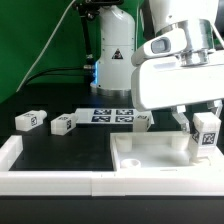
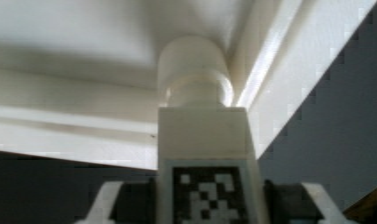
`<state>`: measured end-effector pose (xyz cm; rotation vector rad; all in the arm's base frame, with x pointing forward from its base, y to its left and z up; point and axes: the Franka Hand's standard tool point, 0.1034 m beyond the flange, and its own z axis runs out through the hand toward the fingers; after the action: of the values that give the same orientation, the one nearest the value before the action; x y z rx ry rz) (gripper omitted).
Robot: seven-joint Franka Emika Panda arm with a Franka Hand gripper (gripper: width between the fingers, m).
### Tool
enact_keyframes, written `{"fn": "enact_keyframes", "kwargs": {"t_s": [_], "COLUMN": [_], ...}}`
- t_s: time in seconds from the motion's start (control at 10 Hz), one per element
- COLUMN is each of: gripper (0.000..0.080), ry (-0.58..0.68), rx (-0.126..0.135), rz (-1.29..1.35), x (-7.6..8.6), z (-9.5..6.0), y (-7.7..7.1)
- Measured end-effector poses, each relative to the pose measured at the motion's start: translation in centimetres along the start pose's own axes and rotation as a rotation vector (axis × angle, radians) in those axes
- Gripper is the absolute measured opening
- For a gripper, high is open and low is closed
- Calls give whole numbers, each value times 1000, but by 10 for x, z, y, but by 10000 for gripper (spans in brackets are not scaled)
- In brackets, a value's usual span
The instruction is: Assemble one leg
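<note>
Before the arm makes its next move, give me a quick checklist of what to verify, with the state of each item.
1. End effector shut on the leg: ok, the wrist view shows the leg's tag between the fingers.
2. Leg straight in the grip: ok in the wrist view.
3. Leg close to the tabletop: ok, it is at the corner on the exterior view's right.
4. Leg's round end lined up with a corner hole: cannot tell, the hole under the leg is hidden.
5. Spare legs out of the way: ok, two are far toward the exterior view's left and one is just behind the tabletop.
</note>
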<state>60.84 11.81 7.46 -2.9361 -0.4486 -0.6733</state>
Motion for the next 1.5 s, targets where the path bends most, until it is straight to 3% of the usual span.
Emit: {"fn": "enact_keyframes", "kwargs": {"t_s": [0.2,0.4,0.5,0.6,0.7,0.8,1.0,1.3,1.5], "gripper": [292,292,468,585,585,639,648,648,648], "ry": [28,24,24,24,24,24,24,-23,-76], "rx": [-15,-14,-14,-14,-14,-14,-14,-3,18], "rz": [-1,-1,-1,-1,-1,-1,0,48,48], "x": [-7,-8,-8,-8,-8,-8,-8,2,-4], "z": [3,3,3,3,3,3,3,-17,-13], "y": [1,1,1,1,1,1,2,4,0]}}
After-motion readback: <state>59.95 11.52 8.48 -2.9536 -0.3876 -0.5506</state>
